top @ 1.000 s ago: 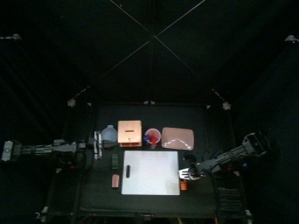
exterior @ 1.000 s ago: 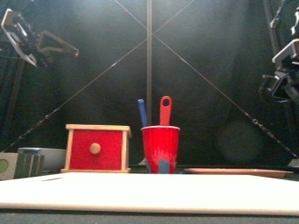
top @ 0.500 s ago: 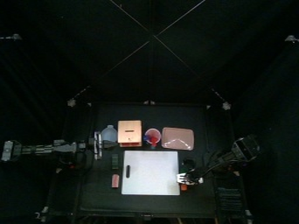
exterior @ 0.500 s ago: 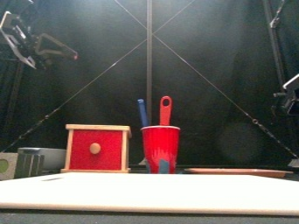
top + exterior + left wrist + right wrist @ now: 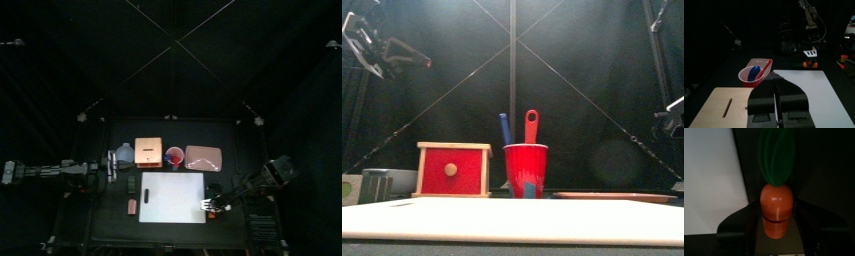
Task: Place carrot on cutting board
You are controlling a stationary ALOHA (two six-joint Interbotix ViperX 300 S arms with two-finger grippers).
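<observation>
Behind cutting board (image 5: 513,220): red cup (image 5: 527,170), red box (image 5: 453,169).

Dim light is leaving the curtains black while the cutting board (image 5: 174,197) is glaring white from overhead. Between the right gripper's (image 5: 777,223) jaws, the carrot (image 5: 776,208) is showing soft, slightly blurred, gleaming faintly.

Top view: the carrot (image 5: 214,205) beside the cutting board (image 5: 174,197) is too small to resolve, and the right claw (image 5: 218,203) opening cannot be read. Front view: the board's near edge is blurred and cropped; the right arm (image 5: 672,112) is cut off. Right wrist view: the carrot's leaf tip is cropped.
</observation>
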